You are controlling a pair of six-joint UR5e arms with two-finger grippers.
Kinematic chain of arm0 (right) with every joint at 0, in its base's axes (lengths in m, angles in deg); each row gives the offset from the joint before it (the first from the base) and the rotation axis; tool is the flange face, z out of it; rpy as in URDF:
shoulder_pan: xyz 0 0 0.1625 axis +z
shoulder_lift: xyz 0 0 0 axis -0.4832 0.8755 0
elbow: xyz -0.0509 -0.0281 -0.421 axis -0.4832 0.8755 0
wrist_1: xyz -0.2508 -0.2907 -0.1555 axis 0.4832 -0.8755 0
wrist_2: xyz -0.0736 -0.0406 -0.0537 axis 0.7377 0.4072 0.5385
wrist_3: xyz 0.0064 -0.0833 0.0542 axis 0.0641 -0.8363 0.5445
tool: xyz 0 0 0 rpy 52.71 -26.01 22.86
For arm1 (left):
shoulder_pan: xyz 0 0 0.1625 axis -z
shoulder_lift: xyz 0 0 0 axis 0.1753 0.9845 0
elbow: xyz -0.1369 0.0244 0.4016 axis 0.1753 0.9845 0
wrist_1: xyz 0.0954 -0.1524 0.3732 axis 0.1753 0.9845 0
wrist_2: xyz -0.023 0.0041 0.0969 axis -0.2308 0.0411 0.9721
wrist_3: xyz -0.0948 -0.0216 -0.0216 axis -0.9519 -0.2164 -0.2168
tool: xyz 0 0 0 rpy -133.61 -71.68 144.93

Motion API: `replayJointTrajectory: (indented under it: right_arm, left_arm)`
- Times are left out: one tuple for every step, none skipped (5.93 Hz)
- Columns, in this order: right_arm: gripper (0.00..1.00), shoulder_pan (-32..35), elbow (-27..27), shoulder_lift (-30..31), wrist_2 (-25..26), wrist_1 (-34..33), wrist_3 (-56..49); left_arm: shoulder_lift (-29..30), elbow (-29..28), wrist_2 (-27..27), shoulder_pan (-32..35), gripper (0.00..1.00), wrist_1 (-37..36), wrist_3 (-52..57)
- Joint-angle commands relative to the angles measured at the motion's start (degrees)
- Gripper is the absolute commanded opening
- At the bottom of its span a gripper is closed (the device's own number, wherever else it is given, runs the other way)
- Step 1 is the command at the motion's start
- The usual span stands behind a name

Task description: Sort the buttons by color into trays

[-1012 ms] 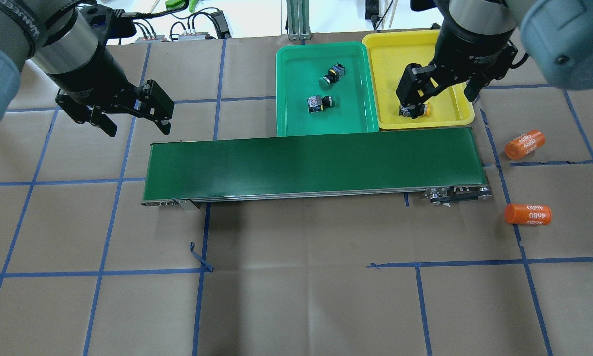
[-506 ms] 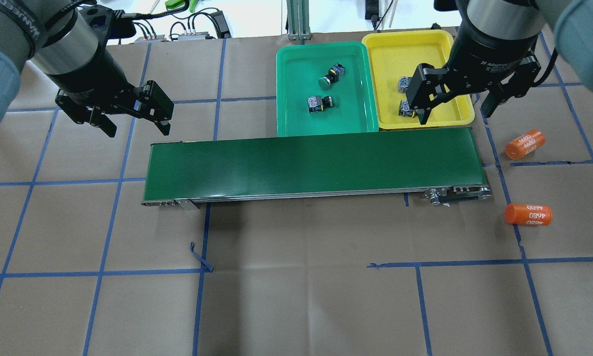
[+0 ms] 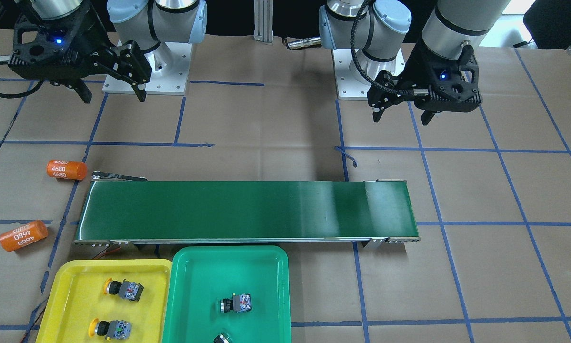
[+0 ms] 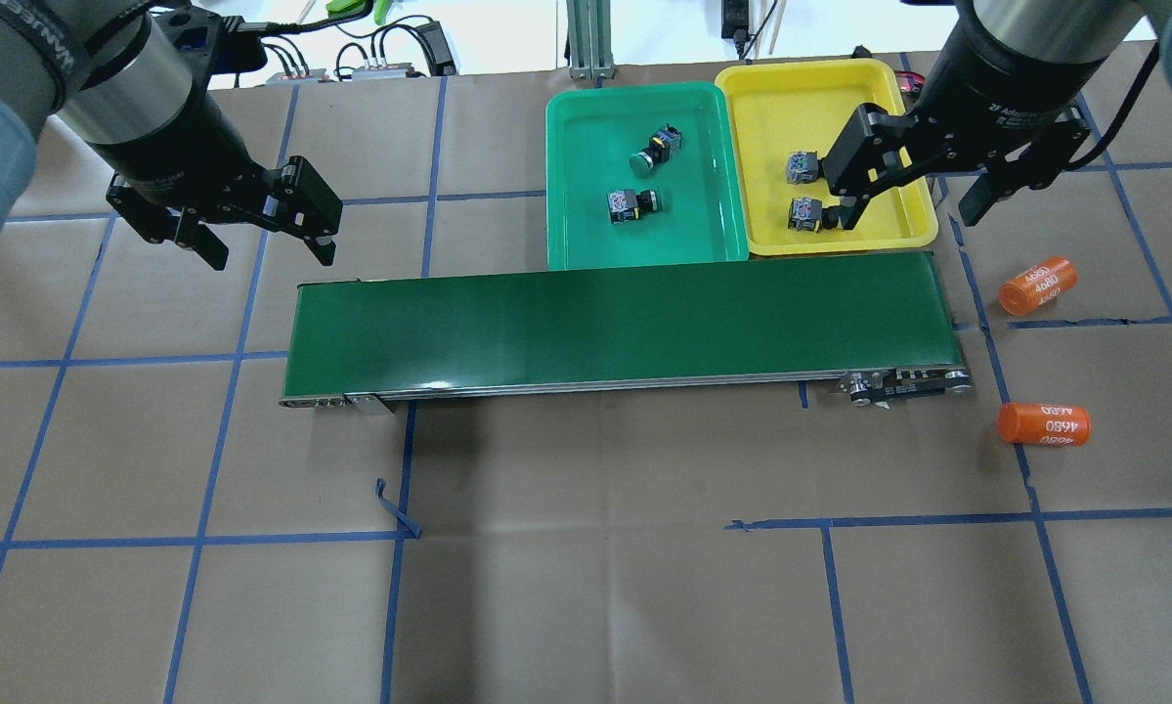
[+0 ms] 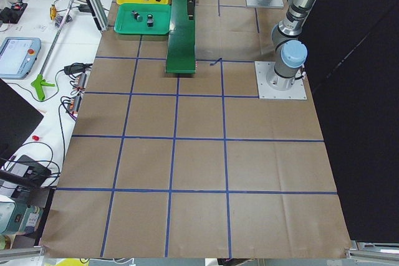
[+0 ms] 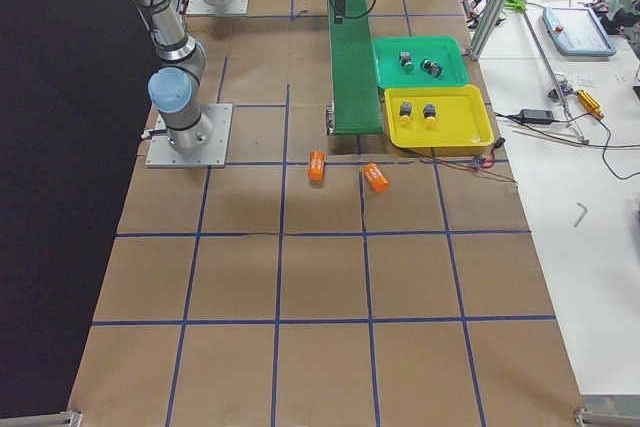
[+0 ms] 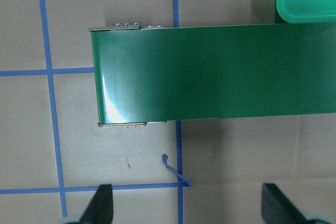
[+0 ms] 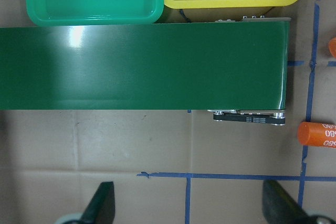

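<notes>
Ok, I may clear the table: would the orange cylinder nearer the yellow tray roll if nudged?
Probably: the orange cylinder lies on its side on flat paper, so a sideways nudge likely rolls it. It looks rigid, unlikely to deform.

My left gripper (image 4: pixel 271 256) hangs above the table (image 4: pixel 586 596) toward its left end, pointing straight down, jaws spread wide with nothing between them. My right gripper (image 4: pixel 908 217) hangs toward the right end, also pointing down, jaws wide apart and empty. Both wrists are upright.
</notes>
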State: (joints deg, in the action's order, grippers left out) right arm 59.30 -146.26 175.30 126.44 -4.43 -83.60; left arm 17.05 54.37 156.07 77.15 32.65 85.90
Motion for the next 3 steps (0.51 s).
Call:
replayJointTrajectory:
  right_arm:
    - [1.00, 0.0, 0.0, -0.1, -0.1, 0.0, 1.6]
    - [1.00, 0.0, 0.0, -0.3, 0.2, 0.0, 1.7]
    - [1.00, 0.1, 0.1, -0.3, 0.8, -0.1, 1.6]
  left_arm:
    - [0.0, 0.0, -0.1, 0.0, 0.99, 0.0, 0.1]
    - [0.0, 0.0, 0.0, -0.1, 0.99, 0.0, 0.2]
    - [0.1, 0.0, -0.2, -0.1, 0.99, 0.0, 0.2]
